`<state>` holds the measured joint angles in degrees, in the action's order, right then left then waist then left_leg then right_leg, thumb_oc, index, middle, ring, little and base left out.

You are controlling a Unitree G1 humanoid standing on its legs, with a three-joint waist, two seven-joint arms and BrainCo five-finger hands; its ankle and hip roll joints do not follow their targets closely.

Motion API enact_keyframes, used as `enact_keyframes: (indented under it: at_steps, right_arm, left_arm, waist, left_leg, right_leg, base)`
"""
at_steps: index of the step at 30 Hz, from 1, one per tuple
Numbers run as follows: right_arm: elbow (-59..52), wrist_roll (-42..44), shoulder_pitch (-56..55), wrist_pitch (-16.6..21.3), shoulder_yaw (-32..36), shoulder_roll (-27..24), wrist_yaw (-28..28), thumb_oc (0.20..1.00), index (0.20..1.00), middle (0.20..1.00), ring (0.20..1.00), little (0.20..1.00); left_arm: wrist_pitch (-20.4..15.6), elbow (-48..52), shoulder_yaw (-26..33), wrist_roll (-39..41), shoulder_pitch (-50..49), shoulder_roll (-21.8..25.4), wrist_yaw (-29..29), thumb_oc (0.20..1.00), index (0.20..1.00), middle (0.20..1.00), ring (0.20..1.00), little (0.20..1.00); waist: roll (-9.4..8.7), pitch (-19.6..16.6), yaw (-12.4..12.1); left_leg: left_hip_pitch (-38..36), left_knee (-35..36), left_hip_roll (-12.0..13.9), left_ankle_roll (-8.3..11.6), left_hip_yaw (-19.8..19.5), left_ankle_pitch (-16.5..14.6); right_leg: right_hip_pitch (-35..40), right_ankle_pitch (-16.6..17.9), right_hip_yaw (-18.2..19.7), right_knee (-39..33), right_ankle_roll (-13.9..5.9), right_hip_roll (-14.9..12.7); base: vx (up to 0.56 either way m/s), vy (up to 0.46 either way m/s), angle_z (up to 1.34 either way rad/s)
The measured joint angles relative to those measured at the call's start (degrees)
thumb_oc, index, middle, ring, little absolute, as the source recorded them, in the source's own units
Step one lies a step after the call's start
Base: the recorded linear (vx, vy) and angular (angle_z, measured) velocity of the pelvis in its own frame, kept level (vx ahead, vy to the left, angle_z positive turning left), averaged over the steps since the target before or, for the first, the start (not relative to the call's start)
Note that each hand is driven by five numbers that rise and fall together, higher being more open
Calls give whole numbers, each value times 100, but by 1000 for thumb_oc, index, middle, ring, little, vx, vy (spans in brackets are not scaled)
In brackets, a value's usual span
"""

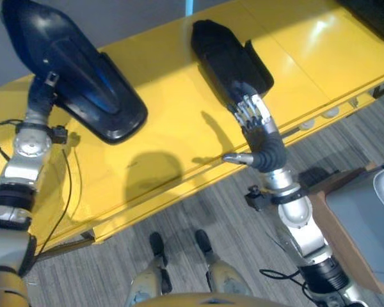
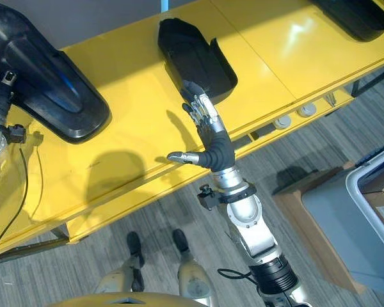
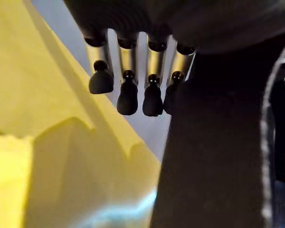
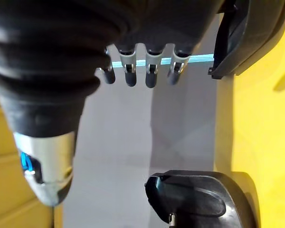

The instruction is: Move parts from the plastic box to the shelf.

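Left hand (image 3: 133,90) fingers curl beside a black part (image 1: 83,77); right hand (image 2: 205,121) fingers straight.

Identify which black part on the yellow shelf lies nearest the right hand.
The middle black part: the right hand has its fingers at its near edge, while the larger part is held up by the left hand.

Workshop or factory floor here: long yellow shelf (image 1: 179,137) carrying black moulded parts (image 2: 195,54), grey wood-look planks (image 1: 230,214), a crate (image 2: 374,192) at four o'clock.
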<state>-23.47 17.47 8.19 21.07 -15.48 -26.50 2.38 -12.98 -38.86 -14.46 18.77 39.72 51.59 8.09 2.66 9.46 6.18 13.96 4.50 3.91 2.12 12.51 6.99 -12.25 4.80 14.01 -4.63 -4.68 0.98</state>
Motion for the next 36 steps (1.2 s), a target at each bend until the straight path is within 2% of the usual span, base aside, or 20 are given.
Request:
enact_keyframes:
  at_steps: [7,12,16,26,27,28,29,36]
  right_arm:
    - [121,1,-9,-1,-8,-6,-73,1000,1000,1000,1000,1000]
    - [226,0,54,-2,-6,-6,-96,1000,1000,1000,1000,1000]
    - [226,2,105,-2,-5,-5,-101,1000,1000,1000,1000,1000]
    - [228,3,100,2,1,-10,-116,1000,1000,1000,1000,1000]
    - [230,2,103,2,-4,-5,-116,1000,1000,1000,1000,1000]
    - [230,2,114,2,-7,-5,-123,1000,1000,1000,1000,1000]
    - [229,2,110,3,-6,-10,-128,1000,1000,1000,1000,1000]
    - [229,1,102,3,0,-126,-115,1000,1000,1000,1000,1000]
  left_arm:
    - [74,-345,-373,-415,51,764,-495,200,200,200,200,200]
    - [138,-477,-449,-789,69,843,-688,200,200,200,200,200]
    - [176,-592,-947,-1192,171,851,-889,200,200,200,200,200]
    - [174,-927,-1272,-1991,681,743,-850,200,200,200,200,200]
    - [191,-1113,-1266,-2056,799,593,-788,269,269,269,269,269]
    - [203,-1280,-1252,-2108,909,459,-680,598,598,598,598,598]
    - [209,-1305,-1251,-2140,936,448,-613,1000,1000,1000,1000,1000]
    - [339,-1376,-1027,-2191,1034,248,-182,1000,1000,1000,1000,1000]
  waist:
    - [18,135,-94]
    - [13,258,-156]
    - [-1,303,-174]
    - [-7,307,-134]
    - [-8,307,-144]
    - [-14,310,-145]
    - [-21,314,-130]
    - [-23,313,-112]
  left_leg:
    - [6,-1,13,8,-4,5]
    - [12,-1,25,16,-27,11]
    - [37,-1,25,18,-44,12]
    - [8,-1,28,19,-46,14]
    - [1,-1,28,20,-46,14]
    - [1,-1,31,22,-50,16]
    - [2,-1,31,23,-51,18]
    - [-23,-2,31,20,-86,26]
  right_leg:
    - [2,-1,-22,1,0,15]
    - [12,-2,-63,1,-1,23]
    - [-4,-1,-74,1,1,24]
    - [26,0,-79,2,1,28]
    - [34,0,-79,2,1,28]
    - [34,2,-82,1,3,30]
    - [32,3,-82,2,4,31]
    - [67,7,-99,2,9,31]
  base:
    - [0,0,0]
    - [-11,-6,3]
    - [-4,-2,1]
    - [0,0,0]
    - [0,0,0]
    - [0,0,0]
    - [0,0,0]
    - [0,-1,1]
